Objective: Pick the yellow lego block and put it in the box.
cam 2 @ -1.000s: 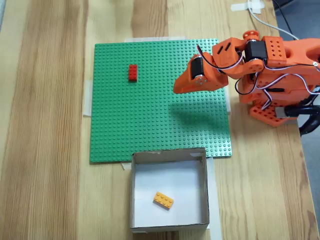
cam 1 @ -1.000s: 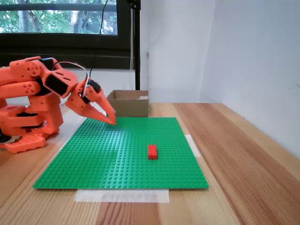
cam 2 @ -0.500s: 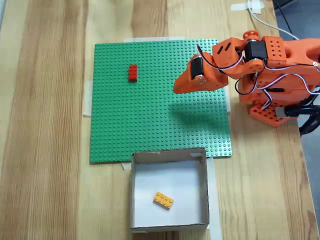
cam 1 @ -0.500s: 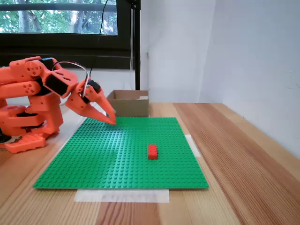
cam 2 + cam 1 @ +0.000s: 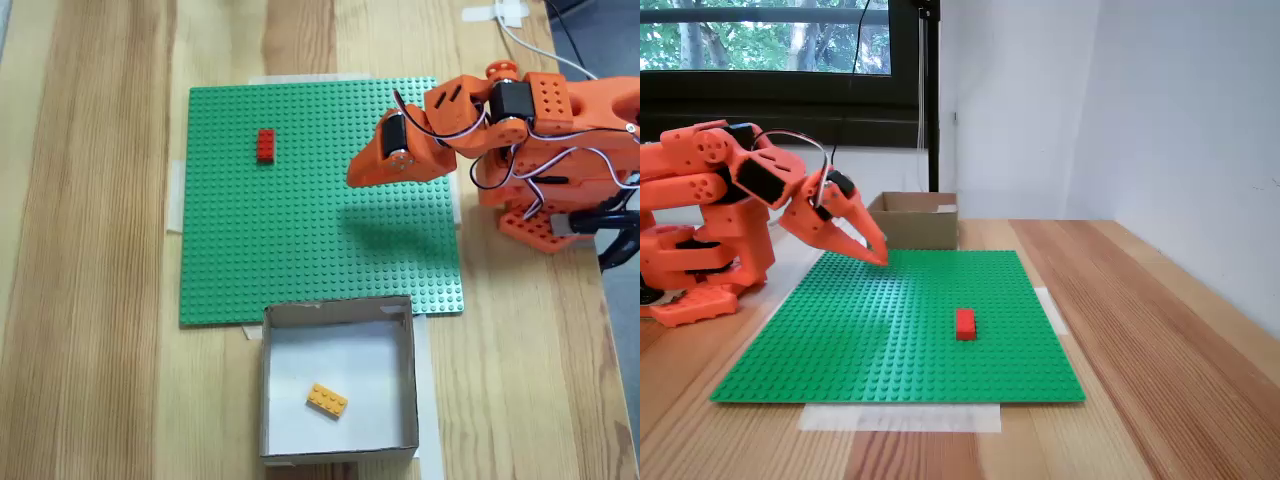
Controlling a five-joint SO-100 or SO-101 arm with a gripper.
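A wooden table (image 5: 90, 250) is shown carrying a taped-down green baseplate (image 5: 300, 230), beside a white wall (image 5: 1160, 120) and below a window (image 5: 760, 40). In the top-down fixed view, the yellow lego block (image 5: 327, 400) lies inside the box (image 5: 266, 380) at the mat's 6 o'clock edge. A red brick (image 5: 265, 145) sits toward 11 o'clock. The gripper (image 5: 878, 256), fingers together and empty, is held above the mat.

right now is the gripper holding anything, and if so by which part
Nothing is held. The gripper hangs shut and empty over the green baseplate; the yellow lego block lies in the box.
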